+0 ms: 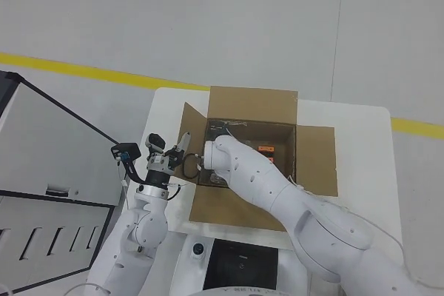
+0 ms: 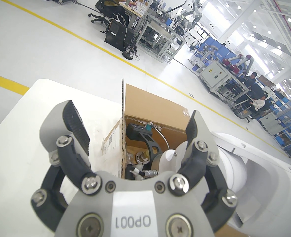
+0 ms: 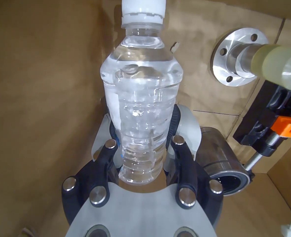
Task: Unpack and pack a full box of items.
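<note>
Deep inside the cardboard box (image 1: 251, 105), the right gripper (image 3: 143, 122) clamps a clear water bottle (image 3: 140, 80) near its base. Outside, by the box wall, the left gripper (image 2: 132, 110) has its jaws spread wide, empty.

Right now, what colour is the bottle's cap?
The bottle's cap is white, clearest in the right wrist view.

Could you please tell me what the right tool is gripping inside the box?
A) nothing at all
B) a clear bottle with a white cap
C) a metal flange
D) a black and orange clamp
B: in the right wrist view the right tool is closed on both sides of the bottle inside the box.
</note>
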Robot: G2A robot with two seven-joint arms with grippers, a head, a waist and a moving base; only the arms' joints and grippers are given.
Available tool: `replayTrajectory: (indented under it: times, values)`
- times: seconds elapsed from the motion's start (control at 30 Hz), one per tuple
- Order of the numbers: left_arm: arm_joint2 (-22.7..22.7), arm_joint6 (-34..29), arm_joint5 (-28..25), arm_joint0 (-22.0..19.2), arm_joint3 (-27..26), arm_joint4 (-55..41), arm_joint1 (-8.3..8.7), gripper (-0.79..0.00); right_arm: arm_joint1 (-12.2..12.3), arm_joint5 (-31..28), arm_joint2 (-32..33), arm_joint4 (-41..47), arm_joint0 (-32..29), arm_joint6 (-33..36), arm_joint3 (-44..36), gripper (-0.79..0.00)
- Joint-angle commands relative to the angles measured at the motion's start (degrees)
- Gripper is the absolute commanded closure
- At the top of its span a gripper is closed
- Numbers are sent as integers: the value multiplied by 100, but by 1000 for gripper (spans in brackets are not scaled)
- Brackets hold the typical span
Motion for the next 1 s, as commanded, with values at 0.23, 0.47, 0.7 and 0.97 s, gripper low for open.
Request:
replayTrajectory:
  times: [0.23,0.47,0.7,0.97]
  values:
    - [0,0,0,0,0,0,0,-785,-2,-3,-1,3,4,3,4,-68]
    - [0,0,0,0,0,0,0,-785,-2,-3,-1,3,4,3,4,-262]
    - [0,0,0,0,0,0,0,-785,-2,-3,-1,3,4,3,4,-262]
    - [0,0,0,0,0,0,0,-785,47,-82,133,-105,-129,-171,-78,-480]
